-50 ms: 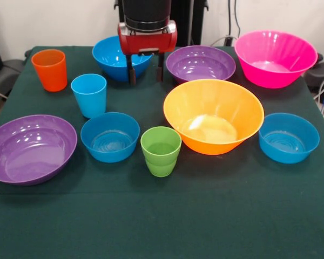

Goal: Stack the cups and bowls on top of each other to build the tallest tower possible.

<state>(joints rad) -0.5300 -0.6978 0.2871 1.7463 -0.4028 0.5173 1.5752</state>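
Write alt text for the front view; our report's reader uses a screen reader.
Open red and black robot gripper hangs above a green-clothed table where glossy plastic bowls and cups stand apart, unstacked, a large orange-yellow bowl at centre.

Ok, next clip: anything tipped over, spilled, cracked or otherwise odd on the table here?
Nothing stands out. All three cups, orange, light blue and green, stand upright, and the bowls sit mouth-up and separate on the green cloth. No tower has been started. The gripper hangs open in front of the far blue bowl.

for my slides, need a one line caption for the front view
Open gripper hangs over a green table of unstacked cups and bowls, beside a blue bowl.
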